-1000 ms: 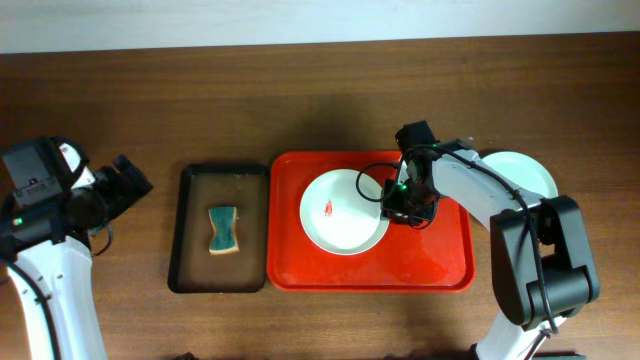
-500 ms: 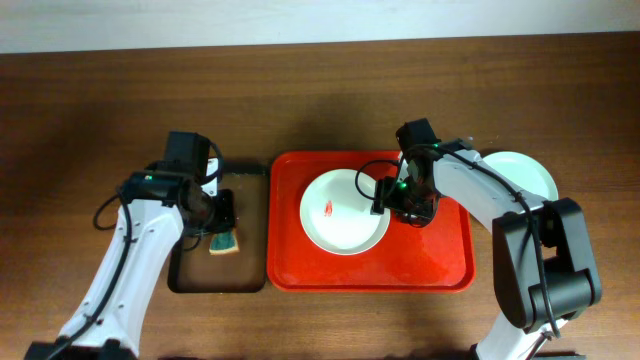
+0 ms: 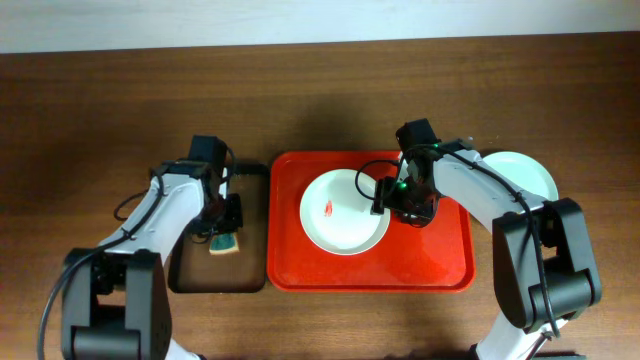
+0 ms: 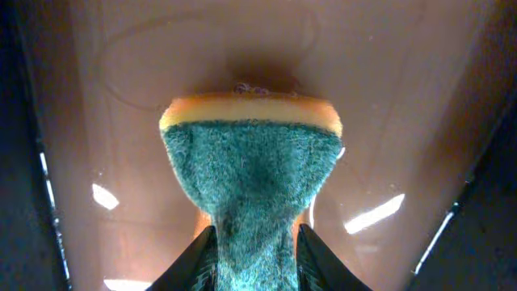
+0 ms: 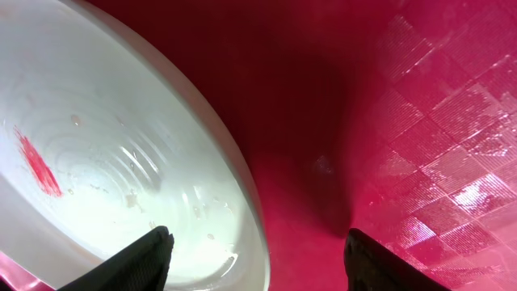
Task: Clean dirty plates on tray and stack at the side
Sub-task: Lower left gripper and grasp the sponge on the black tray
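A white plate with a red smear lies in the red tray. My right gripper stands open astride the plate's right rim. In the right wrist view one finger hangs over the plate and the other over the tray floor, gripping nothing. My left gripper is down in the black tray, closing on a green-topped sponge with a yellow layer. Its fingers are closing at the sponge's narrow middle.
A second pale plate lies on the table right of the red tray, partly under the right arm. The black tray has a brown floor and stands just left of the red tray.
My left arm swung in from the far left to the black tray and is closing on the sponge. My right gripper opened wider at the plate's rim and stayed in place.
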Available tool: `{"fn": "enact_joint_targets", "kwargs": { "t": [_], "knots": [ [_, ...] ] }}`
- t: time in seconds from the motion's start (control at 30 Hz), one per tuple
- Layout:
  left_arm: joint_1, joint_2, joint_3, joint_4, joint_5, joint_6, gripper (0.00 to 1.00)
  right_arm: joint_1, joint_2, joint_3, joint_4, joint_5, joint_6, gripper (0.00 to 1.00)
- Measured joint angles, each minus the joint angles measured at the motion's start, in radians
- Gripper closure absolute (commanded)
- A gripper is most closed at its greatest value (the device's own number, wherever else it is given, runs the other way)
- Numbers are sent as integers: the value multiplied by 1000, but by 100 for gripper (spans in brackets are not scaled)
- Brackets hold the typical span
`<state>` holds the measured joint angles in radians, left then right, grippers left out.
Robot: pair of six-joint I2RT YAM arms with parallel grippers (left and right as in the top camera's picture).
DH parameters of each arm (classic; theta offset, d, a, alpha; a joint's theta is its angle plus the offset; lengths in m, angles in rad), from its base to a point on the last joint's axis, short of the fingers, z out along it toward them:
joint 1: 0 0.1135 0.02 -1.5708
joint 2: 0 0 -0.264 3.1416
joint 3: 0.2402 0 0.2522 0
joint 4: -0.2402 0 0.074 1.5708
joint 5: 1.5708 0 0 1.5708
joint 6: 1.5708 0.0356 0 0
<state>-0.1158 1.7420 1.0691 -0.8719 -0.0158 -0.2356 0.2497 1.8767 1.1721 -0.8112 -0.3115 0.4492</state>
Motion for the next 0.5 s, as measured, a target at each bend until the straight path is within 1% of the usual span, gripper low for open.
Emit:
{"fn": "enact_joint_targets", "kwargs": {
  "t": [0.03,0.2,0.3,0.37,0.43,0.5],
  "knots": [
    [0,11,0,1,0,0,75,0,0,0,0,0,-1,31],
    [0,16,0,1,-1,0,71,0,0,0,0,0,0,31],
    [10,16,0,1,2,0,72,0,0,0,0,0,0,31],
    [38,16,0,1,45,16,72,0,0,0,0,0,0,31],
    [51,16,0,1,76,34,74,0,0,0,0,0,0,31],
    [51,16,0,1,84,35,78,0,0,0,0,0,0,31]
  ]
}}
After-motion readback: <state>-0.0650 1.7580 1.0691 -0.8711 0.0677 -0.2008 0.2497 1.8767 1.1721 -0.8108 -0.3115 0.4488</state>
